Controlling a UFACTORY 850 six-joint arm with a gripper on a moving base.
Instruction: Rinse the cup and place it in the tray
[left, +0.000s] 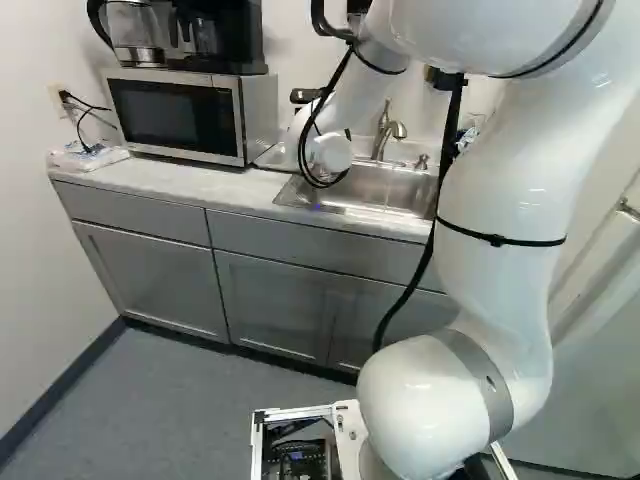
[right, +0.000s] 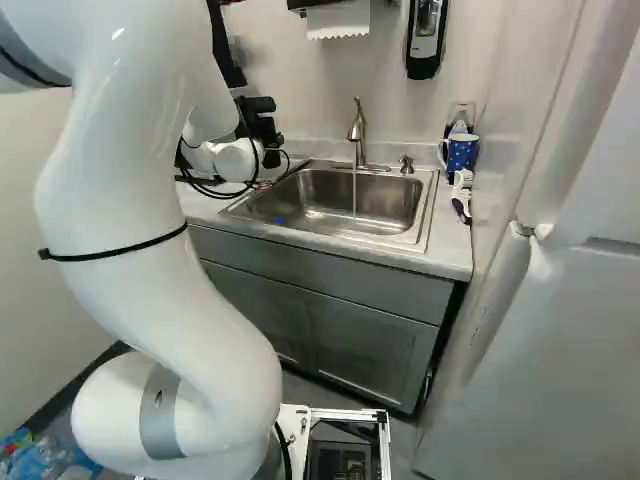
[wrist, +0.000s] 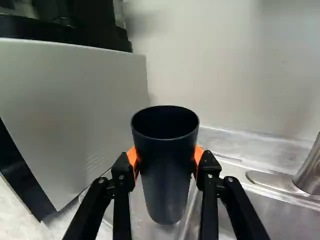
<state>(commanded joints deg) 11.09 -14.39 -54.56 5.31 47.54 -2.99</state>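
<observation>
— End effector first. What's the gripper (right: 265, 135) doing?
— Closed on the cup (wrist: 167, 165). Orange pads (wrist: 198, 156) press it from two sides. Dark cup, tapered, mouth up. Whether its base touches anything below: cannot tell.

— Bearings from the cup? Twelve o'clock is straight ahead along the fingers, flat clock.
— Twelve: pale wall (wrist: 220, 65). Ten: side of the microwave (left: 180, 115), near. Two to three: faucet (right: 357, 130), its base beside the sink.

— And the sink (right: 428, 215)?
— Steel, set into the counter (left: 175, 185). Clock on the sink now, twelve toward the wall. Faucet at twelve, a thin stream (right: 354, 195) falling from it into the basin. Soap pump (right: 406, 165) at one. Blue spotted mug (right: 462, 153) at two, beyond the rim. Gripper at ten, by the left rim, out of the stream. Microwave at nine, coffee maker (left: 220, 40) on top.

— Tray?
— Uncertain. Pale, shiny surface (wrist: 145, 220) with an edge, under the cup, between microwave and sink. Cannot tell if that is it.
</observation>
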